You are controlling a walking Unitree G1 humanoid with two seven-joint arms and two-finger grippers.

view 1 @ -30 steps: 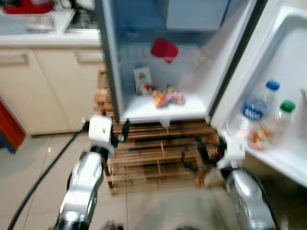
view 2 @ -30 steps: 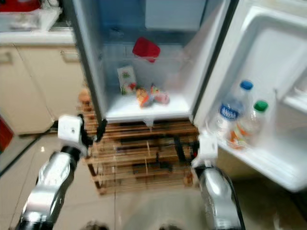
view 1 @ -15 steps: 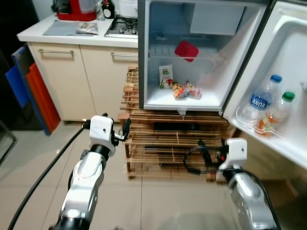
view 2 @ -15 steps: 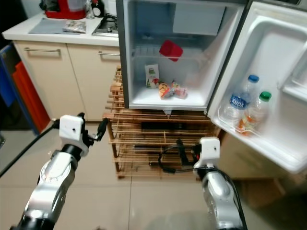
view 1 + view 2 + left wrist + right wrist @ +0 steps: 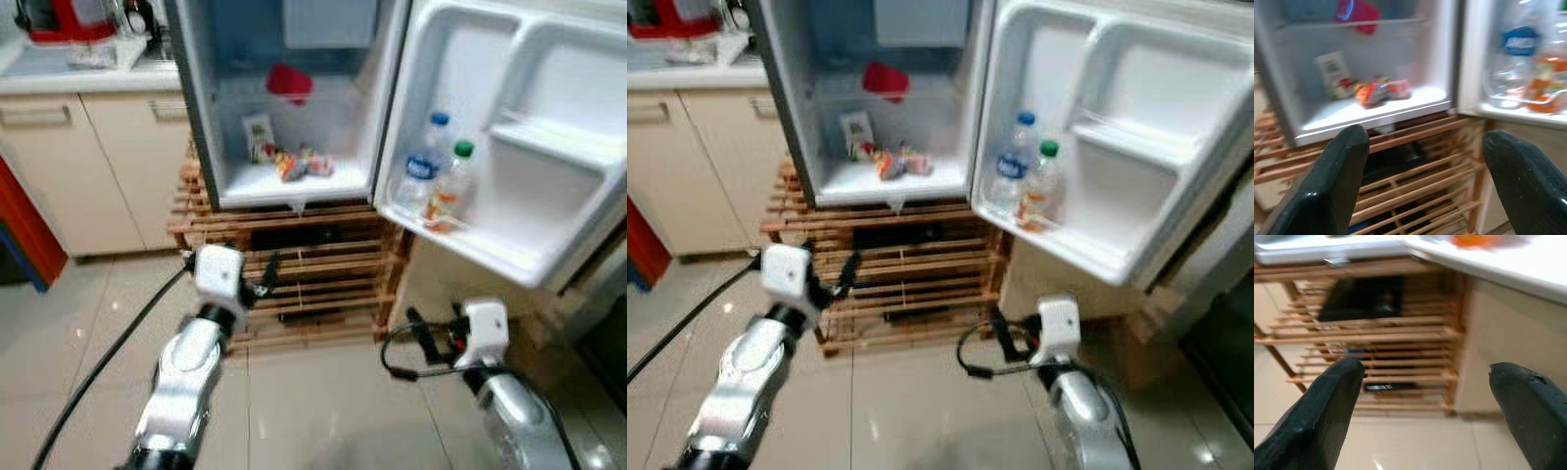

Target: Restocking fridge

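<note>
A small fridge [image 5: 199, 117] stands open on a slatted wooden rack [image 5: 323, 257]. Inside are a red container [image 5: 290, 82] on the upper shelf, a white and green carton [image 5: 260, 138] and colourful snack packets [image 5: 302, 164] on the floor shelf. Its open door [image 5: 549, 117] holds a blue-capped water bottle [image 5: 423, 171] and a green-capped bottle of orange drink [image 5: 451, 186]. My left gripper [image 5: 266, 274] is held low before the rack, open and holding nothing [image 5: 1425, 142]. My right gripper [image 5: 423, 333] hovers below the door, also open [image 5: 1425, 372].
Cream kitchen cabinets [image 5: 88, 166] stand left of the fridge, with a red appliance [image 5: 64, 18] on the counter. A red board [image 5: 24, 220] leans at far left. A black cable [image 5: 108, 352] hangs from my left gripper. A beige box [image 5: 441, 274] sits under the door.
The head view has swung right, so the fridge sits further left and more of its door shows. Both grippers remain open and low, the left in front of the rack and the right below the door.
</note>
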